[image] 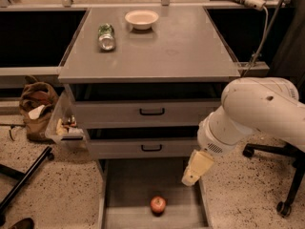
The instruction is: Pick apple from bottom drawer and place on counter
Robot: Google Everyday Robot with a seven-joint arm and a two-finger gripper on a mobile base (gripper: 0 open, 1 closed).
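Note:
The apple [158, 204], small and red, lies on the floor of the pulled-out bottom drawer [129, 187], near its front end. My gripper [194, 170], cream-coloured, hangs from the big white arm [248, 116] over the drawer's right wall, up and to the right of the apple and apart from it. It holds nothing that I can see. The counter [167, 49] is the flat grey top of the cabinet above the drawers.
A green-labelled can [106, 36] lies on its side and a cream bowl [141, 19] stands at the back of the counter. Two drawers with black handles [152, 111] sit above the bottom drawer. A brown bag [36, 104] stands on the floor at left, chair wheels [283, 208] at right.

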